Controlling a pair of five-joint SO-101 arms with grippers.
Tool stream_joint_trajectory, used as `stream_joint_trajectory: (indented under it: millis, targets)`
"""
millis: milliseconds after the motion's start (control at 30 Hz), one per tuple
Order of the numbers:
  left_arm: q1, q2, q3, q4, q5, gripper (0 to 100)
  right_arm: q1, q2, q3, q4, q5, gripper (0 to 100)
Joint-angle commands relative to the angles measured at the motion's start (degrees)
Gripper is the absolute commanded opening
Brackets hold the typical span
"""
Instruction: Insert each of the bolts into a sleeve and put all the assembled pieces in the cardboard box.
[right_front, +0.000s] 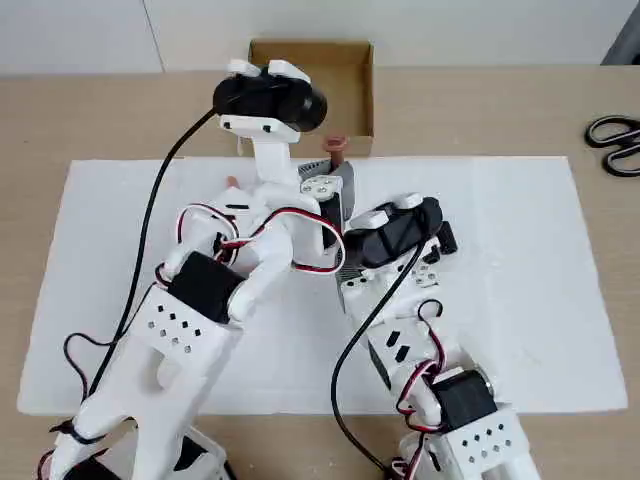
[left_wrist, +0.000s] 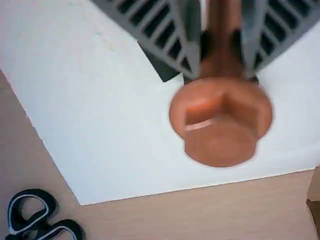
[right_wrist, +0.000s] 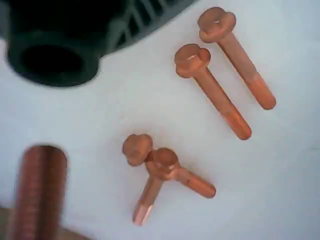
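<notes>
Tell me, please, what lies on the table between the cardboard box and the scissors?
Nothing does: in the high view, the stretch of wooden table between the cardboard box and the scissors is bare.

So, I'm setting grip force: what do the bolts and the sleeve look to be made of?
The bolts look like plastic, possibly printed: a matte copper-orange with soft edges and no metallic glint. The sleeve is dark, dull and thick-walled, probably plastic or rubber; the look leaves that open.
</notes>
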Motion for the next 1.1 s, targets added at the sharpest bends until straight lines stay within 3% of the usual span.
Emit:
stream_joint_trajectory:
  millis: [0,1067]
  targets:
    - [1.05,-2.02,-0.31,2.55,1.23,1,-0.22,-0.31,-0.26,-1.45,-0.7,0.3]
    - [3.69,-2.02,-0.48,2.99,4.13,1,-0.31,0.04,-0.26,-1.45,-0.7,0.3]
